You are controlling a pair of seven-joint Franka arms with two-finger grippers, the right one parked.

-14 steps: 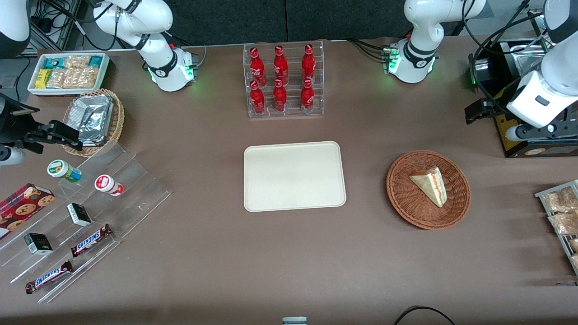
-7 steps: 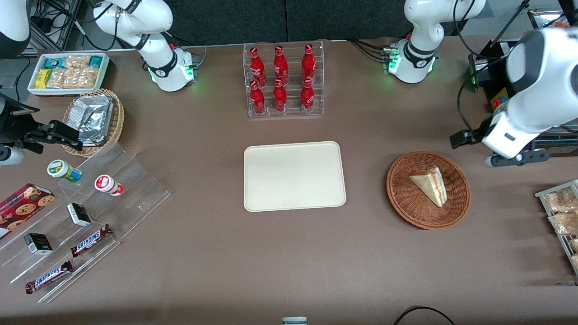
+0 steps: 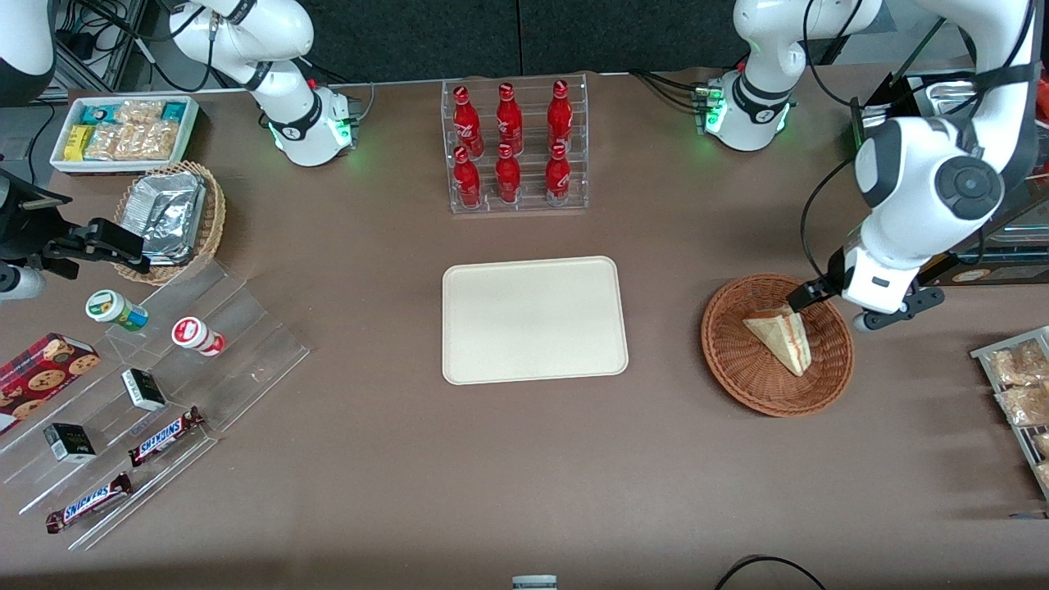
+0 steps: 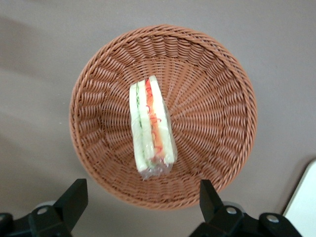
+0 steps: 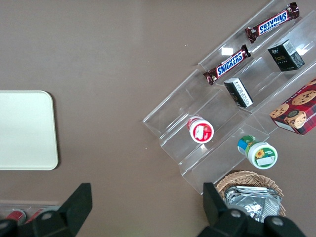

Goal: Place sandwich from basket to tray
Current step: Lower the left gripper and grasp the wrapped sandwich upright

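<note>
The sandwich (image 3: 783,334), a pale wedge with red and green filling, lies wrapped in clear film in the round reddish-brown basket (image 3: 729,360). In the left wrist view the sandwich (image 4: 150,128) rests edge-up in the middle of the basket (image 4: 217,98). My left gripper (image 3: 860,307) hangs above the basket's rim, toward the working arm's end and slightly farther from the front camera than the sandwich. Its black fingers (image 4: 74,197) stand wide apart, so the gripper (image 4: 142,202) is open and holds nothing. The cream tray (image 3: 533,360) lies bare at the table's middle, and its corner (image 4: 303,202) shows beside the basket.
A clear rack of red bottles (image 3: 512,147) stands farther from the front camera than the tray. A wire rack of snack packets (image 3: 1020,393) lies at the working arm's end. A black machine (image 3: 975,262) stands close beside the arm. Stepped shelves with snacks (image 3: 147,401) fill the parked arm's end.
The left arm has swung in from the table's edge toward the basket and come down. Its gripper now hangs over the basket's rim. The sandwich has not moved.
</note>
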